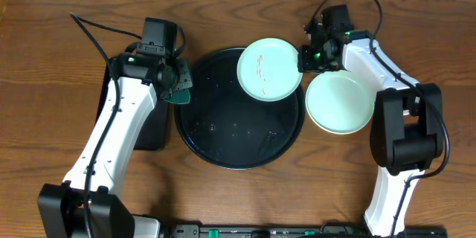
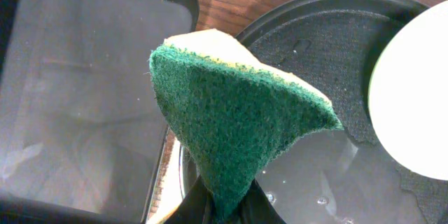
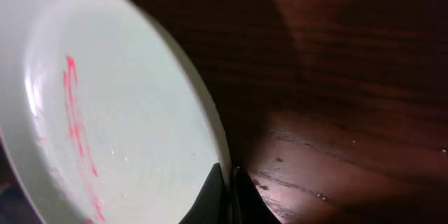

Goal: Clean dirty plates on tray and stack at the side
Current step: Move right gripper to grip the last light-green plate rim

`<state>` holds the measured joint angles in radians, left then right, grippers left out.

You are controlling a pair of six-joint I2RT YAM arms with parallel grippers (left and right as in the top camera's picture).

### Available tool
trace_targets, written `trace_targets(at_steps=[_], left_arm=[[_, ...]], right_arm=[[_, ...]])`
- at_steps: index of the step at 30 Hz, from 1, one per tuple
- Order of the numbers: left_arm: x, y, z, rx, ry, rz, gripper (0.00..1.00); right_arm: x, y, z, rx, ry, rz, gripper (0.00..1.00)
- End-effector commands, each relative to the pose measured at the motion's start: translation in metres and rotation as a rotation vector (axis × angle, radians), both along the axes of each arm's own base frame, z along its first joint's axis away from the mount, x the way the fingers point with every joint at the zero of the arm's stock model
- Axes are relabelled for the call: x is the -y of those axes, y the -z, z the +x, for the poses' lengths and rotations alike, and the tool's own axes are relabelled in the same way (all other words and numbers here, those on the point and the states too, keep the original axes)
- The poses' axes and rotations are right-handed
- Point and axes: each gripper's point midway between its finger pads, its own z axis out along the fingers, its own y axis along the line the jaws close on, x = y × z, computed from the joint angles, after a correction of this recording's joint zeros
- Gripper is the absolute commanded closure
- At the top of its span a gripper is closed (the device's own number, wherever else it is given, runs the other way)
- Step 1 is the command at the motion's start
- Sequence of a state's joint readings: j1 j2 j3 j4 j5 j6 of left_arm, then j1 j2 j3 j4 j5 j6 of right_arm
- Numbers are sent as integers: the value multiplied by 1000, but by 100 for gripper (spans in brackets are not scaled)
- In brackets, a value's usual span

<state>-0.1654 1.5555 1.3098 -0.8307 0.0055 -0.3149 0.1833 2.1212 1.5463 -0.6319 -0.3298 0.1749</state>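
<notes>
An aqua plate with thin red smears is held tilted over the upper right of the big round black tray. My right gripper is shut on its right rim; the right wrist view shows the plate with red streaks and the fingers pinching its edge. Another aqua plate lies on the wood tabletop right of the tray; I cannot tell whether more plates lie under it. My left gripper is shut on a green and yellow sponge, above the tray's left rim.
A rectangular black tray lies left of the round tray, partly under my left arm; it also shows in the left wrist view. Water drops sit on the round tray's floor. Bare wood tabletop surrounds everything.
</notes>
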Motion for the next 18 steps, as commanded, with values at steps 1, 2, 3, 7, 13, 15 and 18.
trace_targets(at_steps=[1,2,3,7,13,15,18], left_arm=[[0,-5,3,15,-5,-7,92],[0,-5,3,15,-5,-7,93],[0,-5,3,15,-5,-7,93],[0,-5,3,15,-5,-7,92],[0,-5,3,15,-5,-7,92],[0,-5,4,14,-5,-7,93],[1,-3,4,10,-5,-7,93]], right_arm=[[-12,-4,1,4,-23,24,99],[-12,-6,0,-3,-10,28,99],[-14,-9,-1,-8,-2,35,99],[-27,-32,-9,11,-31,57,99],[-60,-60,-39,-24,-53,75,99],[-70,-55,-55,-83,-51,69,99],[-80,-42,-75,-165,-47,50,99]])
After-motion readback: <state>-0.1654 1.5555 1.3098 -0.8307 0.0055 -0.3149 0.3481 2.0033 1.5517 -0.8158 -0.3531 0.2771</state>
